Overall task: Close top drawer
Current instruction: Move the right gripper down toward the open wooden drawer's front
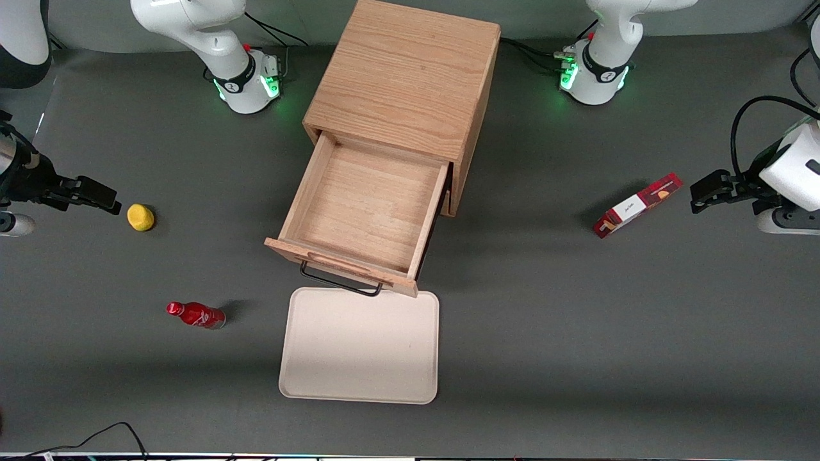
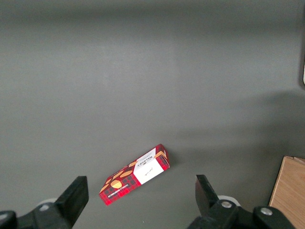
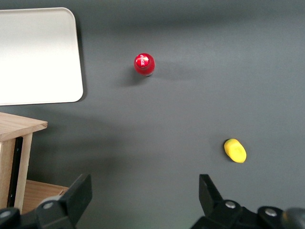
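The wooden cabinet [image 1: 410,77] stands in the middle of the table. Its top drawer [image 1: 368,205] is pulled far out toward the front camera and is empty inside. The drawer front carries a raised wooden strip and a black wire handle [image 1: 339,282]. A corner of the drawer shows in the right wrist view [image 3: 19,138]. My gripper [image 1: 96,195] is open and empty, hovering high over the table at the working arm's end, well away from the drawer, close beside a yellow lemon-like object [image 1: 140,217]. In the right wrist view my gripper [image 3: 143,193] holds nothing between its fingers.
A cream tray [image 1: 360,346] lies just in front of the drawer, also in the right wrist view [image 3: 38,57]. A red bottle [image 1: 195,314] lies nearer the front camera than the lemon. A red snack box [image 1: 637,205] lies toward the parked arm's end.
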Available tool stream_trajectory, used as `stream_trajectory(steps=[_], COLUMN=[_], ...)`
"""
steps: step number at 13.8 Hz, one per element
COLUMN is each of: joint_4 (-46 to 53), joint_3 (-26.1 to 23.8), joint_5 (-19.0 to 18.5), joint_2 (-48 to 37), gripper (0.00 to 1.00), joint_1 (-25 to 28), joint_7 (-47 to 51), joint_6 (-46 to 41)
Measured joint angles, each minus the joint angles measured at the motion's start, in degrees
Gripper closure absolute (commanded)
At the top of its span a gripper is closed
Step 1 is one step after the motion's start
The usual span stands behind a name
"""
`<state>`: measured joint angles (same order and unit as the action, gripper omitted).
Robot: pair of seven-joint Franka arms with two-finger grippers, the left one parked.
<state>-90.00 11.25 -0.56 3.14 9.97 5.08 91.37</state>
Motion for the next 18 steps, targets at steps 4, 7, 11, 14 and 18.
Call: stream_trajectory(steps=[4,7,11,14,18], joint_4=[0.0,0.4,4.1,8.9,16.6], joint_3=[0.0,0.0,-0.1,-0.6,-2.5], joint_5=[0.0,0.0,0.0,0.0,0.0], joint_2=[0.2,1.3,5.1,9.2,15.9], gripper=[0.00,0.00,0.00,0.00,0.00], joint_1=[0.0,0.0,0.1,0.3,0.4], joint_7=[0.0,0.0,-0.5,-4.4,-7.7], joint_6=[0.0,0.0,0.0,-0.1,0.0])
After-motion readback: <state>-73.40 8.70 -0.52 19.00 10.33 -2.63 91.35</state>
